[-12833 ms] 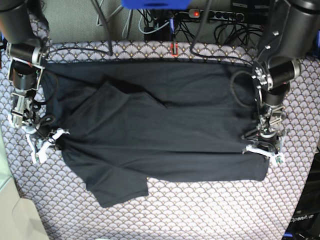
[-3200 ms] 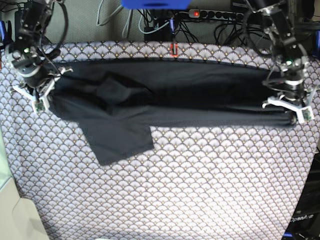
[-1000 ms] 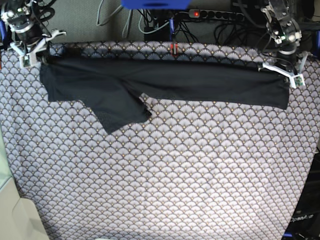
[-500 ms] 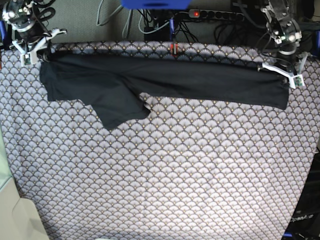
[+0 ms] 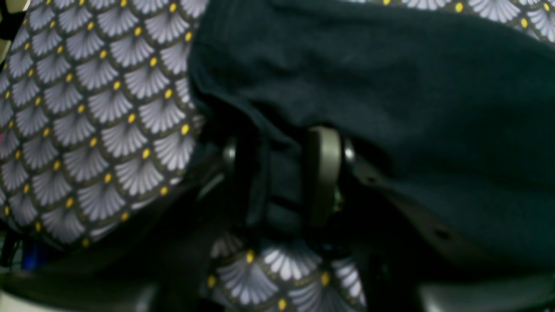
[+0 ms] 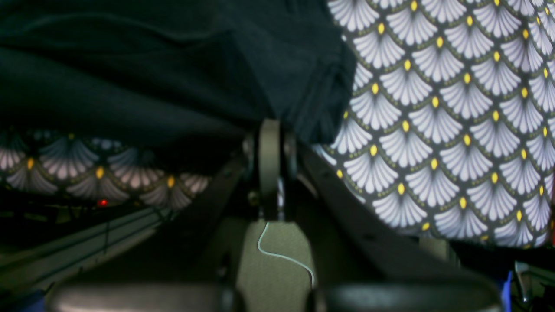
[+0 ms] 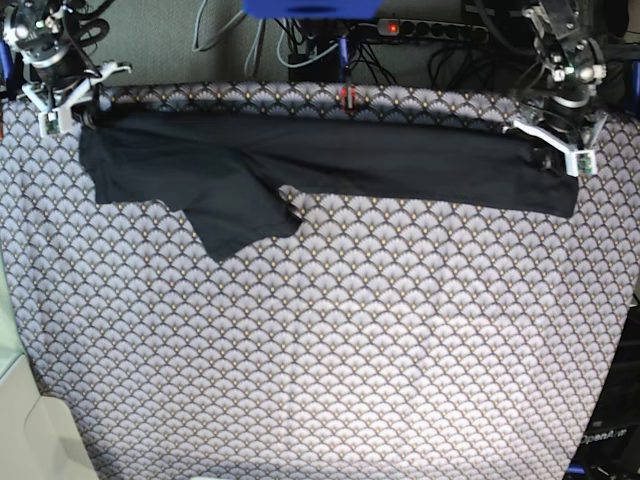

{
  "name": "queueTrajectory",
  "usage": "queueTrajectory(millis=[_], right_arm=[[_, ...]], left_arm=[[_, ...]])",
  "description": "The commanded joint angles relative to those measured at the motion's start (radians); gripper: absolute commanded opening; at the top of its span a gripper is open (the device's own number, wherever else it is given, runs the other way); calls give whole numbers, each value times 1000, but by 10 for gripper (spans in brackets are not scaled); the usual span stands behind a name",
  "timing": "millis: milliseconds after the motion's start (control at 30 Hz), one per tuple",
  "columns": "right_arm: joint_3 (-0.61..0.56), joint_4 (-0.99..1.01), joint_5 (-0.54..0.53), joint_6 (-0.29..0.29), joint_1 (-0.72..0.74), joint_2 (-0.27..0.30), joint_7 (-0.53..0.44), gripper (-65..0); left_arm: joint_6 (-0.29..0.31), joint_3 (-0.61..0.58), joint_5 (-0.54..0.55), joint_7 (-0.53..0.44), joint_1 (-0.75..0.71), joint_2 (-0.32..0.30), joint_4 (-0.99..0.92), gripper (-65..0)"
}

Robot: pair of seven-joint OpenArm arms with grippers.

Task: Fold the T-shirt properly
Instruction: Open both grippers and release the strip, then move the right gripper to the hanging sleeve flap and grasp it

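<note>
Two grippers: both at the far edge of the patterned cloth [image 7: 330,350], one at each end of the T-shirt [image 7: 330,165].
Left gripper [image 5: 282,177]: fingers [image 5: 323,173] parted, a fold of dark fabric lying loose in the gap between them; no squeeze visible.
Right gripper [image 6: 271,164]: fingers [image 6: 269,167] pressed together; the shirt's corner lies right at the tips, whether pinched cannot be told.
T-shirt: flat on the cloth as a long narrow band along the far edge, one sleeve [image 7: 240,215] jutting toward the near side.
Beyond the table: power strip [image 7: 435,30], red light on, cables around it.
Writing: "OpenArm" [image 7: 605,437] at the lower corner of the base view; nothing else legible.
</note>
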State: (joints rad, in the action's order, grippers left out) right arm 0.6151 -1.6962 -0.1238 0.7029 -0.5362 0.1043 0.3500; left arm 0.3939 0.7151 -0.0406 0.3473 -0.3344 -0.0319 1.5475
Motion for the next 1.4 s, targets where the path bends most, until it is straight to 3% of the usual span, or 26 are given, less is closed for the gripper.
queueTrajectory(millis=[0,233,333,467,533,633,833,1133,1367], right_arm=[[10,-18,-4,-5,-6,15,-22,-650],[12,-15,-3,-5,-2,15,-15,-650],[12,-15,-3,-5,17,15,39,-650],[50,-9,-3,-5,58,18,119,-648],[56,-9,-3,-5,72,24,148,-601],[61,-11,-4,-5,78,27,172,-506],[62,-12,-7,-5,74,28,171,-369],[173,-17,-9,-5,113,33,162,-340],[196,-18,-9,-5,138,82,171,-340]], left_arm=[[-3,27,3,-18,2,-3,17,-437],[-3,53,5,-18,-2,-3,24,-437],[-3,57,5,-18,-4,-3,24,-423],[-2,104,5,-18,-4,5,17,-295],[21,117,5,-18,-4,7,17,-247],[89,150,5,-18,1,8,17,-269],[147,235,-2,-18,25,33,14,-276],[218,315,5,-18,27,34,14,-276],[238,326,-3,-18,37,34,14,-276]])
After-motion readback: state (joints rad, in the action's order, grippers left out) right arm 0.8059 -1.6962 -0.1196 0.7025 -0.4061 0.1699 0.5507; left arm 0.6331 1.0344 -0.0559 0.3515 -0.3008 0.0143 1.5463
